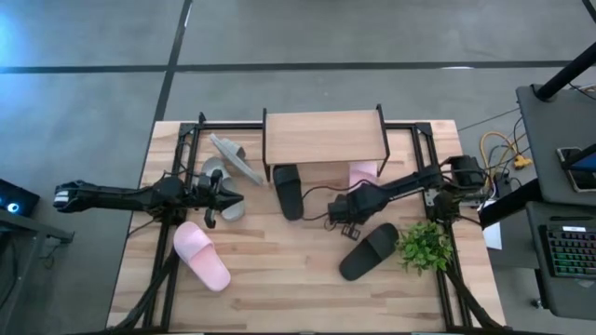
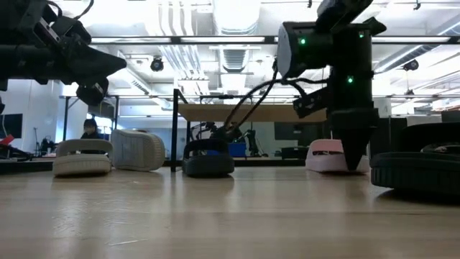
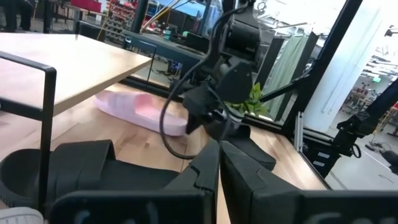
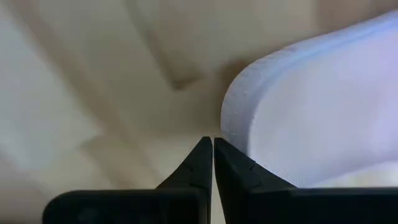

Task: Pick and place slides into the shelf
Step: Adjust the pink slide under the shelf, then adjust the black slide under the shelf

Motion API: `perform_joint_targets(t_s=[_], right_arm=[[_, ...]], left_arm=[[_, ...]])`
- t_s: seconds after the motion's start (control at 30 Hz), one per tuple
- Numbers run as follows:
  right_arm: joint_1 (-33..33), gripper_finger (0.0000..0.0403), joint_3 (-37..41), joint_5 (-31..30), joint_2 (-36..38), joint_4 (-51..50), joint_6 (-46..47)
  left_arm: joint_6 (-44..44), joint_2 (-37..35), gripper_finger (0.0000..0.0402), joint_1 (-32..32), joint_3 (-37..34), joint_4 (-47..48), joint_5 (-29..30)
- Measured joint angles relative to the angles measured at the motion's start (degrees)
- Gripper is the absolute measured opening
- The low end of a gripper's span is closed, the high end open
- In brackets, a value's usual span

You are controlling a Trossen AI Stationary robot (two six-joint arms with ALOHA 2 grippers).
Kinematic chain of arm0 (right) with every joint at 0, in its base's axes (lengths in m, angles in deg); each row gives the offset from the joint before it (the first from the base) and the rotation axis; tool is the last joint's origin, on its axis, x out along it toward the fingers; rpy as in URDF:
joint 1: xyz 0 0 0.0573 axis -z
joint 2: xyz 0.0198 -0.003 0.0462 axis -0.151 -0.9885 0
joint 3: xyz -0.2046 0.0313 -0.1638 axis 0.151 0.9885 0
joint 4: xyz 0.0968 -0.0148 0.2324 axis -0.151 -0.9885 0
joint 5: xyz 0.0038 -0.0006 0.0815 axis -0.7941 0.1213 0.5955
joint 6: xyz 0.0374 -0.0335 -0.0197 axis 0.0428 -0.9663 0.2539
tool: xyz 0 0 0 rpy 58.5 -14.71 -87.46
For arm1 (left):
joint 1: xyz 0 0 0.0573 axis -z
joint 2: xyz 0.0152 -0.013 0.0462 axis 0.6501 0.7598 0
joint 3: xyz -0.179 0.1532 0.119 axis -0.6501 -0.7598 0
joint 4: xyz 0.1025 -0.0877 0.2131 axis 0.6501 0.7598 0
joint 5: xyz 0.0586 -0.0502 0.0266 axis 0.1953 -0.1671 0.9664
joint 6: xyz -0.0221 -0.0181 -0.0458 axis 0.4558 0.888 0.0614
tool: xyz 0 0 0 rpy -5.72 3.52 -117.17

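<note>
The shelf (image 1: 321, 138) stands at the table's far middle. One pale pink slide (image 1: 363, 172) lies under it, and a black slide (image 1: 289, 191) lies half under it. A second black slide (image 1: 368, 251) and a second pink slide (image 1: 202, 256) lie on the near table. Two grey slides lie at the left: one (image 1: 236, 158) on its side, the other (image 1: 223, 207) flat beneath my left gripper (image 1: 231, 197). That gripper is shut and empty, raised above the table (image 2: 93, 90). My right gripper (image 1: 346, 223) is shut and points down, close to the table (image 2: 352, 167), beside the pink slide under the shelf (image 4: 311, 106). My right gripper's shut fingers (image 4: 233, 165) point straight down, right beside the pink slide's rounded end (image 4: 239, 118). I cannot tell whether they touch it. The slide lies flat on the table.
A small green plant (image 1: 426, 247) stands at the table's near right, next to the black slide. Black frame rails (image 1: 186, 149) run along both sides of the table. Bare wood lies in the near middle (image 1: 279, 279). A desk with a keyboard (image 1: 568, 251) stands beyond the right edge.
</note>
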Motion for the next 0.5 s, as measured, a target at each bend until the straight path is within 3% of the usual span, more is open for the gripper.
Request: perform_joint_targets(t_s=[0.27,0.5], right_arm=[[0.6,0.0009,-1.3,-1.4,2.5,-2.8,1.4],[0.5,0.0009,-4.3,18.0,3.7,16.4,-2.4]], left_arm=[[0.4,-0.2,0.0000,0.0,0.0,0.0,0.1],[0.9,-0.6,0.0000,0.0,0.0,-0.1,0.1]])
